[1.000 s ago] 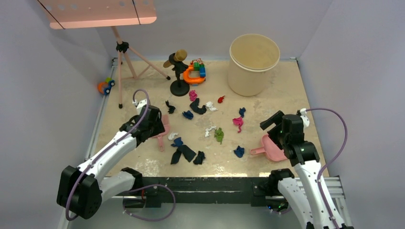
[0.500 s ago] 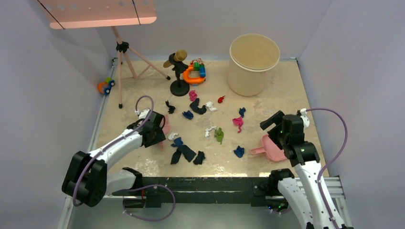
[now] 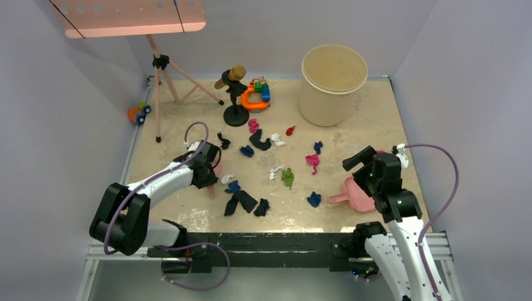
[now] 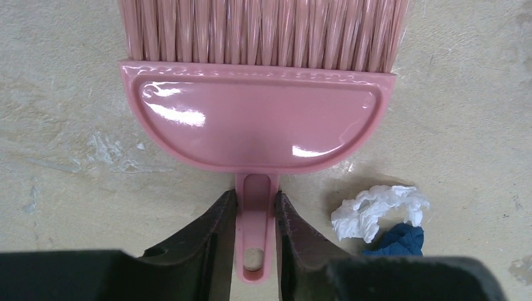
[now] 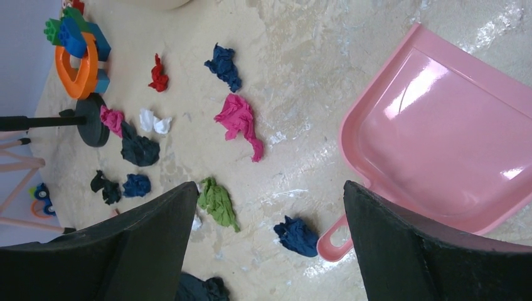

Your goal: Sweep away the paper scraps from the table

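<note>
the paper scraps (image 3: pixel 288 177) lie loose across the middle of the table (image 3: pixel 376 106), from near the front edge up toward the toy blocks (image 3: pixel 256 94), and none are piled together. they are crumpled wads and strips, so they should be very light and soft. a stroke of bristles will likely move them, but they may roll, snag on the scuffed surface or slip under a fast stroke. pinching them one by one would be slow, so the better hold is on a tool.

the left gripper (image 4: pixel 255 199) has that hold: its two fingers press on either side of the thin handle of the pink brush (image 4: pixel 257 125), which lies flat with its bristles pointing away. the handle looks like smooth, hard, narrow plastic, so it could twist in the grip under a sideways push. a white scrap (image 4: pixel 376 210) and a blue scrap (image 4: pixel 401 241) lie just beside the handle.

the right gripper (image 5: pixel 266 188) stands wide and holds nothing, hovering above the pink dustpan (image 5: pixel 439 144). the dustpan rests on the table at the right and has nothing in it. the tall cream bucket (image 3: pixel 323 100) at the far side shows no scraps inside from above.
</note>
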Available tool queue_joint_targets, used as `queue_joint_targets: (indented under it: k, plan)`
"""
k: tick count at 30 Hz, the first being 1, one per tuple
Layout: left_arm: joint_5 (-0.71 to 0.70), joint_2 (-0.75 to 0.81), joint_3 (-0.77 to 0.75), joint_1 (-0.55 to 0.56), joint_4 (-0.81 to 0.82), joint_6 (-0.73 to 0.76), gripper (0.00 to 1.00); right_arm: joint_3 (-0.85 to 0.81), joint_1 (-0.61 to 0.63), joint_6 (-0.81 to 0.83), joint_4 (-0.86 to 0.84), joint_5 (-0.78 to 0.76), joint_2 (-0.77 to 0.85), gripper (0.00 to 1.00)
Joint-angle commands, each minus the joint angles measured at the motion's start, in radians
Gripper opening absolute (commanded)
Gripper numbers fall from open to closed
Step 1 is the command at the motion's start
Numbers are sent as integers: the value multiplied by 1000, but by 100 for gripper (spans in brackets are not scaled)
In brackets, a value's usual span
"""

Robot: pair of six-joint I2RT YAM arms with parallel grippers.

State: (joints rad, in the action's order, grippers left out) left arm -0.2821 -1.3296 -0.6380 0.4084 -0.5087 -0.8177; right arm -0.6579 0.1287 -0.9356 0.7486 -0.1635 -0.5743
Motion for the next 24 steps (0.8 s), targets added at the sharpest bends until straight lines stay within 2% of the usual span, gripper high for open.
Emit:
queue_joint_targets:
  k: [1,3,6,8,11,16,20,24]
  plan:
    - [26,32,-43,7,18,38,11,-1,-4,-5,-22,34,9,91]
    - [40,95,-46,11,11,71,8,5,-3,42,-93,119,3,90]
    - [104,229,-54,13,4,135,7,16,-1,162,-285,351,-36,88]
    - [178,290,-65,15,-1,176,8,2,-1,222,-362,501,-84,88]
    - [336,348,-74,21,22,225,7,-26,6,265,-434,632,-153,88]
    - [500,400,-70,60,90,288,3,-81,66,304,-482,682,-243,88]
    - [538,416,-73,122,148,314,1,-126,119,300,-505,711,-312,88]
    - [510,393,-91,217,187,353,0,-141,166,281,-531,730,-355,87]
